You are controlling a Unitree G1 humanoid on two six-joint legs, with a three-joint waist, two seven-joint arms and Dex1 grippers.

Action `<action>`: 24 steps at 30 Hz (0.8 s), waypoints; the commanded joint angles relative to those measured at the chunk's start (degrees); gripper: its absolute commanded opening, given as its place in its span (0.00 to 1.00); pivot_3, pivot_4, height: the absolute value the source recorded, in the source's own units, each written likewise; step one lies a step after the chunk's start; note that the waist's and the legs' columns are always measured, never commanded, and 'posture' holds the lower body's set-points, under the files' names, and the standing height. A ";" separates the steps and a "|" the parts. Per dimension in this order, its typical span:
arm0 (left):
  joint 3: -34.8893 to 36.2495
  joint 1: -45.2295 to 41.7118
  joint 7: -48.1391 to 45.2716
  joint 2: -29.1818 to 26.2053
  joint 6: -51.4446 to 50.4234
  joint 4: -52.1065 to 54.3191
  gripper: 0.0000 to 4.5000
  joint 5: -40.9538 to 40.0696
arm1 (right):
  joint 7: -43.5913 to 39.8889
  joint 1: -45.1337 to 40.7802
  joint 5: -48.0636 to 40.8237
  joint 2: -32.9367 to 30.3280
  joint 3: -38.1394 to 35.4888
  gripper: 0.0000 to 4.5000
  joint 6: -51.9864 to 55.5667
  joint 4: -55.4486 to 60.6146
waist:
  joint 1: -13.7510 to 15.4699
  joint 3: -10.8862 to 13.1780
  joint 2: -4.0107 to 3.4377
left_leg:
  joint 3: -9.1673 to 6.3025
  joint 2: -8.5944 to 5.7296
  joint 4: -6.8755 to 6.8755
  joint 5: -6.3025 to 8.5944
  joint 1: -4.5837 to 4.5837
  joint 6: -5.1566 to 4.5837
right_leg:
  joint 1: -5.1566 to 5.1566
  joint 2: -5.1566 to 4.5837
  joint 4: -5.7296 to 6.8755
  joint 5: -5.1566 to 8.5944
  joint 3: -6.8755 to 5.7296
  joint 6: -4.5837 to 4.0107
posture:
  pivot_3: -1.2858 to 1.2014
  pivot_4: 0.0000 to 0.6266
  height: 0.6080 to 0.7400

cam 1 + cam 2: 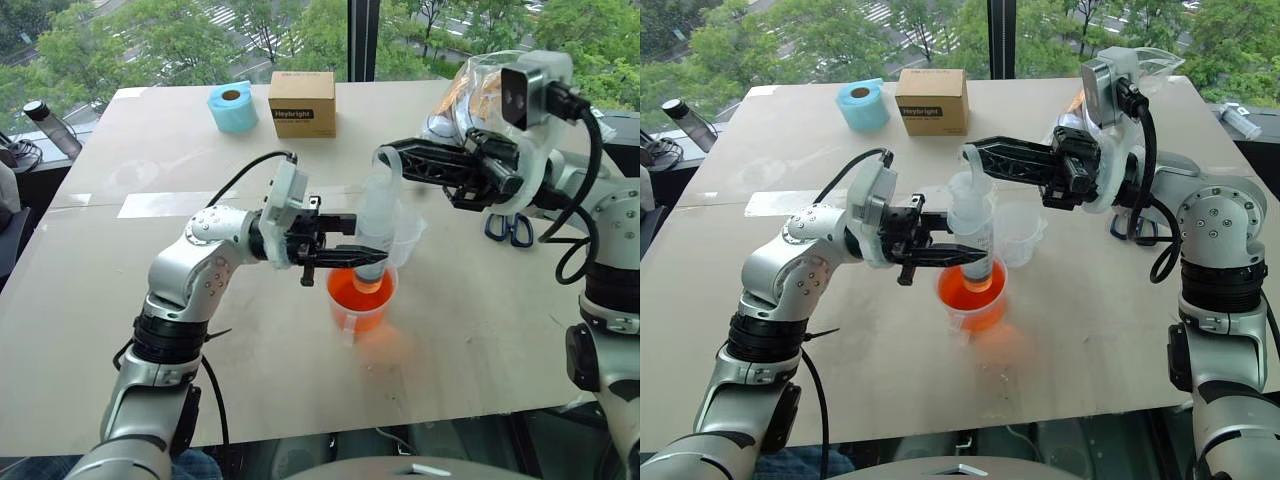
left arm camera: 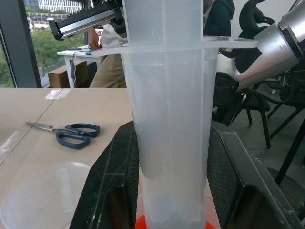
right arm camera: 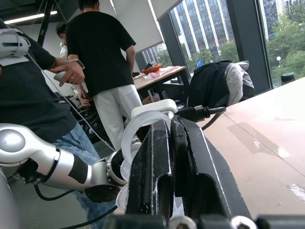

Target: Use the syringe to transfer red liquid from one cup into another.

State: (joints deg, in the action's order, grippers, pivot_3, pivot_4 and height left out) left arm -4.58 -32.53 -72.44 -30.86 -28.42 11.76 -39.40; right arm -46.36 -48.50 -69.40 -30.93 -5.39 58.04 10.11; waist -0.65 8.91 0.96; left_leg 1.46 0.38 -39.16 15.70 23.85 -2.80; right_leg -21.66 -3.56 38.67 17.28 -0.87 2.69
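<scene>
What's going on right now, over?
Left tool shut on syringe barrel; right tool shut on its plunger loop. Tip down in orange cup. Beaker just behind, nothing blocking.

A broad pale-brown surface (image 1: pixel 120 300) fills the room's foreground, its far edge set against tall windows (image 1: pixel 180 40) with a dark upright frame (image 1: pixel 362 40); green treetops and a street lie outside in daylight. Near the far edge stand a blue tape roll (image 1: pixel 233 107) and a brown cardboard box (image 1: pixel 302 103), and a dark bottle (image 1: pixel 52 128) sits off the far left corner. Elsewhere in the room are black office chairs (image 2: pixel 252 28), another desk (image 3: pixel 159 76), people standing (image 3: pixel 107 62), and high-rise buildings beyond the glass (image 3: pixel 209 28).
</scene>
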 commanded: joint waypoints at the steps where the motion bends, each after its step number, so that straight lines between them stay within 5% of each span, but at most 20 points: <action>1: -1.29 -0.96 -1.70 -0.31 0.32 2.03 0.30 -0.02 | -0.67 -2.23 0.59 -1.70 -3.80 0.16 -1.59 -1.75 | 0.01 0.00 0.00 | 0.00 0.00 0.01 0.00 0.00 0.00 | 0.00 0.00 -0.02 0.00 0.00 0.00 | 0.52 0.24 1.00; 6: 1.32 -3.24 -0.96 -0.73 -1.78 2.53 0.30 -3.12 | -0.47 -3.29 2.58 -5.00 -6.26 0.60 -1.92 -5.79 | 0.08 0.02 0.00 | 0.00 -0.01 0.00 0.00 0.03 0.00 | 0.00 -0.01 -0.06 0.00 -0.01 0.00 | 0.52 0.24 1.00; 12: 4.31 -6.04 0.04 -1.69 -4.64 3.18 0.30 -6.58 | -10.17 -0.15 1.62 -14.38 -8.63 0.60 3.54 -10.49 | 0.19 0.03 0.00 | -0.02 0.00 0.09 0.00 0.08 0.00 | 0.02 -0.01 -0.21 0.00 -0.05 0.00 | 0.52 0.24 1.00; 24: 4.93 -16.33 0.96 -0.48 -5.65 -4.31 0.30 -5.60 | -3.52 -2.30 5.32 -9.04 -12.78 0.60 -2.63 -14.36 | 0.24 0.04 -0.01 | 0.01 0.00 0.09 -0.01 0.07 0.01 | 0.01 0.01 -0.19 0.00 -0.02 0.01 | 0.52 0.24 1.00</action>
State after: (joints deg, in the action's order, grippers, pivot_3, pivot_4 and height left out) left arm -0.54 -46.71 -71.22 -31.66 -34.79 8.76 -45.04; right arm -50.60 -48.70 -64.28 -39.72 -14.82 57.44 -4.40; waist -0.41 8.95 0.94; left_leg 1.47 0.38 -39.07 15.70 23.93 -2.79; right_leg -21.65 -3.55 38.47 17.28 -0.91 2.69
